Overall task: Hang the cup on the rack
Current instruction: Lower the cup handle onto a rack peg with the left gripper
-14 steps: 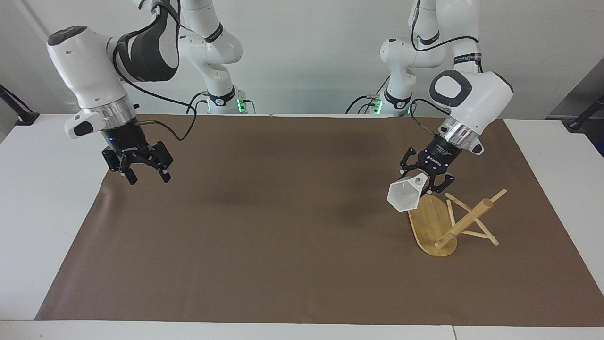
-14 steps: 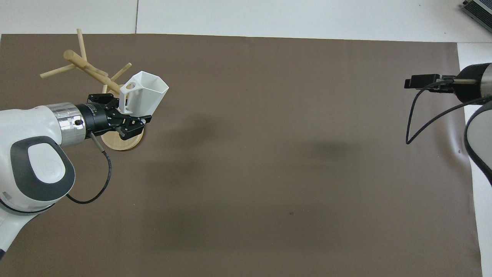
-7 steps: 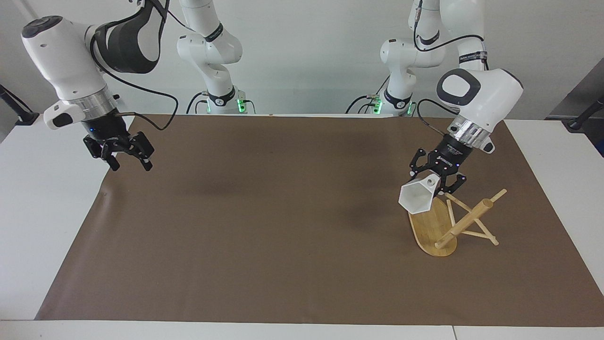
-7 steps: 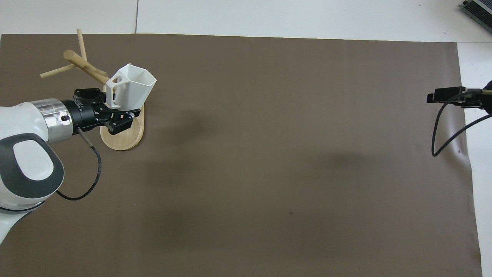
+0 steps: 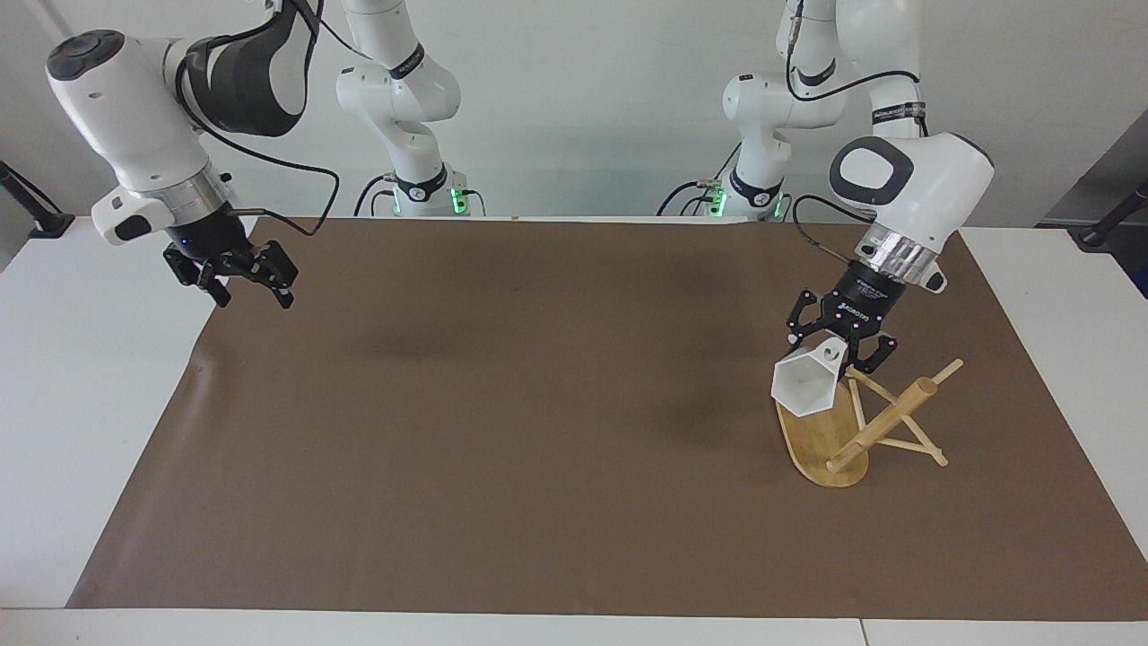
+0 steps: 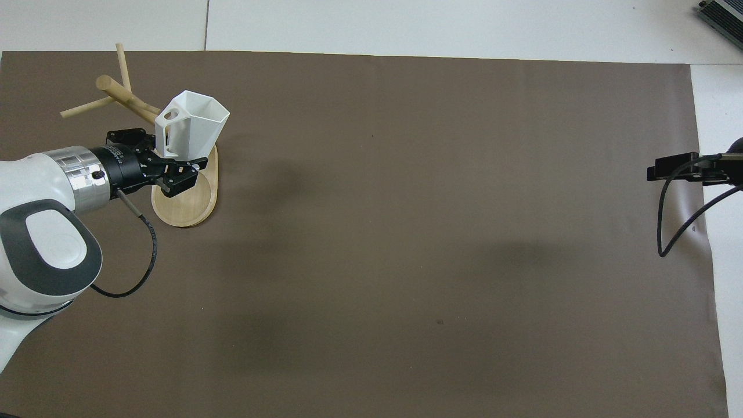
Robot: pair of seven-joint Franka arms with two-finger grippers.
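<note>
Left gripper [image 5: 841, 350] is pinching the cup [image 5: 806, 383] by its body; I'm tilting it over the rack [image 5: 874, 422] toward a peg.

A white surface [image 5: 81, 404] is carrying a brown mat [image 5: 538, 449] covering most of it, and the bamboo rack [image 5: 830, 449] is standing on the mat toward the left arm's end.
</note>
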